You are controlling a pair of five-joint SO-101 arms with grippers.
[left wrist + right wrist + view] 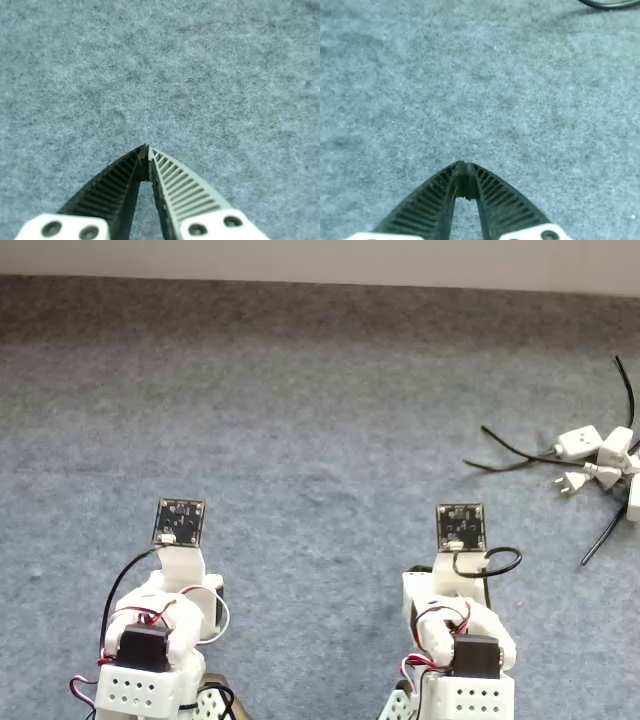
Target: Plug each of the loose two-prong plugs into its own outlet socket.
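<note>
**Fig. 1. Both arms parked, the first pick still to come.** The left arm [165,640] and right arm [465,640] stand side by side at the near edge of the desk [320,420], which has a grey, felt-like cover. Both pairs of jaws are pressed together at the tips with nothing between them. The left jaws are 1 dark and 1 pale, the right jaws both dark, and each pair points at bare grey cover.

The work lies far and to the right: a tangle of plugs and sockets [600,460] sits near the right edge of the desk, well apart from either arm. From the right jaws it lies ahead and off to the right. From the left jaws it is farther still, beyond the right arm's own station. The right arm is plainly the nearer — so the opening reach is judged to fall to it.

The tangle reads as about 5 small white blocks, touching or just beside one another, with thin black cords [604,536] trailing out to the left, the far side and the near side. 1 small white plug [570,483] lies at the tangle's near-left fringe, a little clear of the rest. Its long axis seems to run left–right, but which way its prongs face is too small to tell. Whether any plug is already seated cannot be made out.
</note>
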